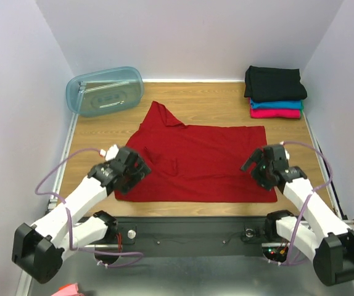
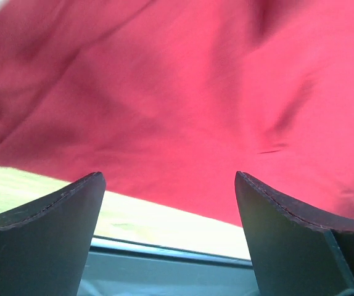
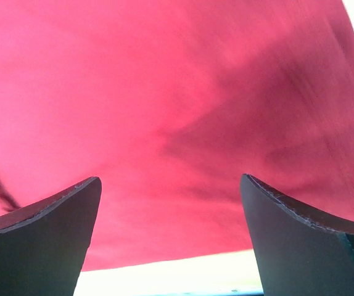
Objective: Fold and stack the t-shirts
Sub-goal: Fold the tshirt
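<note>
The deep red t-shirt (image 1: 201, 161) lies spread flat on the wooden table, one sleeve pointing to the back left. My left gripper (image 1: 135, 170) hovers over its near left corner, open and empty; the red cloth (image 2: 183, 98) fills that wrist view above the near hem. My right gripper (image 1: 258, 165) hovers over its near right corner, open and empty, with red cloth (image 3: 164, 105) filling its view. The black t-shirt (image 1: 273, 82), teal blue t-shirt (image 1: 277, 104) and magenta pink t-shirt (image 1: 277, 113) sit folded in a stack at the back right.
A translucent pale blue plastic tub (image 1: 105, 90) lies at the back left corner. White walls close in the table on three sides. The table's metal front edge (image 1: 189, 229) runs between the arm bases.
</note>
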Controlling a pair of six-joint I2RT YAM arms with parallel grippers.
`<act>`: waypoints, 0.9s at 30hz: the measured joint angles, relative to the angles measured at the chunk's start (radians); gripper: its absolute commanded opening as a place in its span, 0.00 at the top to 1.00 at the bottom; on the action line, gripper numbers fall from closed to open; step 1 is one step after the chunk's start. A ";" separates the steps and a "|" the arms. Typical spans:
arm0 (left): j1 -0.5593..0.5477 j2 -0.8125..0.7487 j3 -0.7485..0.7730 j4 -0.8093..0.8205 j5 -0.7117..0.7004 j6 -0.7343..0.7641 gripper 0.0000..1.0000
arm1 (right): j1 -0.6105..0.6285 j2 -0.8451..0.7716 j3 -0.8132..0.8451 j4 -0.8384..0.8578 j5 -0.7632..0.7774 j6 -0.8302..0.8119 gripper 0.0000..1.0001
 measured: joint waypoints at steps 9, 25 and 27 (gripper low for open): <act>0.002 0.398 0.568 0.079 -0.133 0.228 0.02 | 0.000 0.243 0.359 0.006 0.084 -0.129 0.00; 0.162 1.403 1.555 0.013 -0.161 0.457 0.05 | 0.000 0.473 0.447 0.025 0.154 -0.180 0.00; 0.180 1.437 1.563 0.023 -0.137 0.477 0.05 | 0.000 0.483 0.447 0.025 0.154 -0.185 0.00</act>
